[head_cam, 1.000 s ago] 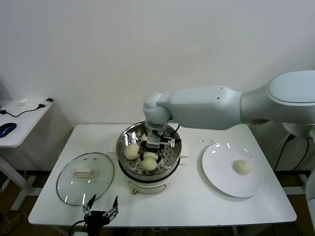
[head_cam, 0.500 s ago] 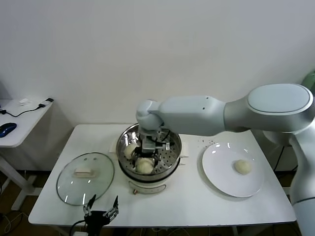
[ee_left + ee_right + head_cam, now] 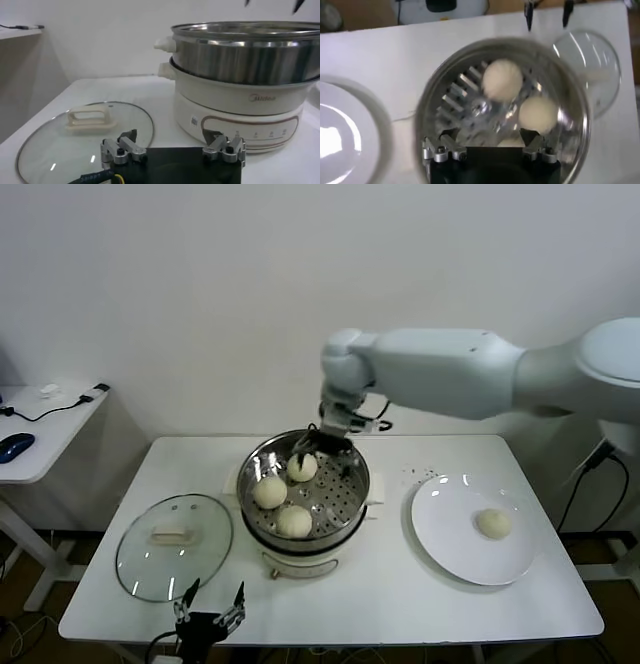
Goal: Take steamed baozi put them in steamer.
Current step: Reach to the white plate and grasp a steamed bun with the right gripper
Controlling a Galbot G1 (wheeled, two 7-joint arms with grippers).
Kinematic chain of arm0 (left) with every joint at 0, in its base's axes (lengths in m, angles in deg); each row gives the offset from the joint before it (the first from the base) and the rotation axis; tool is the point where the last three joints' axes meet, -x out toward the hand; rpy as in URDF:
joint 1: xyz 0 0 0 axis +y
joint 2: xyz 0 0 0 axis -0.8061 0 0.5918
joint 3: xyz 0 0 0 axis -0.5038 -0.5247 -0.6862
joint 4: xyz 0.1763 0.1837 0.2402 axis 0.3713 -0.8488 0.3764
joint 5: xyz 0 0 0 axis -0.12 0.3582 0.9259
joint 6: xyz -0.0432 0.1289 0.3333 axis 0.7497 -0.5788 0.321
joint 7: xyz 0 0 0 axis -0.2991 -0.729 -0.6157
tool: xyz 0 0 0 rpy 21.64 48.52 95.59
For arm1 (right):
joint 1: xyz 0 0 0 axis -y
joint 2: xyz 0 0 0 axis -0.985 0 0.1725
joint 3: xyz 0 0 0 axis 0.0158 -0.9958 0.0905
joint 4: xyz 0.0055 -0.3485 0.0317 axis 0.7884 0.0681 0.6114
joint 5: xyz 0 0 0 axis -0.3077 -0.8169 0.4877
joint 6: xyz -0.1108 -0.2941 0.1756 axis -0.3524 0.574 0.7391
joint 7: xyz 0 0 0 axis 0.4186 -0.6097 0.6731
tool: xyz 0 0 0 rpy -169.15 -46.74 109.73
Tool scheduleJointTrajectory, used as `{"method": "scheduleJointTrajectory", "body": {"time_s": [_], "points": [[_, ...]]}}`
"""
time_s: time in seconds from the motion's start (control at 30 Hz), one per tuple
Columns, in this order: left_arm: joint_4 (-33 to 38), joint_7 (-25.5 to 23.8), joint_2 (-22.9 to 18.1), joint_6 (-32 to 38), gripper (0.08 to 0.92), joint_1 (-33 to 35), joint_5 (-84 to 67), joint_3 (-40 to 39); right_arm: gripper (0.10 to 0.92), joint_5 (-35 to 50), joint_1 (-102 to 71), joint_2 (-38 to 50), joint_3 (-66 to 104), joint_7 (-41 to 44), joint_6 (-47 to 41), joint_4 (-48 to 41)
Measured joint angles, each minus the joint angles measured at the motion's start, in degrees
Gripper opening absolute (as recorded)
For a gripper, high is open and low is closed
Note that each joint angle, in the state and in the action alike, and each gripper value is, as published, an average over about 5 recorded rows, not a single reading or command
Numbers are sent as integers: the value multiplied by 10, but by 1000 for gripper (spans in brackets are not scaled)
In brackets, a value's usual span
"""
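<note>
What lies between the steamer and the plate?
Bare table, head view: nothing lies between the steamer and the plate holding the last baozi.

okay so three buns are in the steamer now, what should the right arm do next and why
Probably swing the right gripper, open and empty above the steamer's back rim, over to the white plate. Three baozi sit on the perforated tray, but the last baozi lies alone on that plate. The left gripper waits open at the table's near edge by the glass lid.
</note>
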Motion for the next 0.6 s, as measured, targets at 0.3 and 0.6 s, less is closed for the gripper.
{"method": "scheduleJointTrajectory", "body": {"time_s": [0.3,0.6], "points": [[0,0,0,0,823,-5,-4,6,823,35,19,161,-79,-5,-138,-2],[-2,-1,-4,0,823,-8,-6,9,823,14,-56,273,-65,-26,-235,-18]]}}
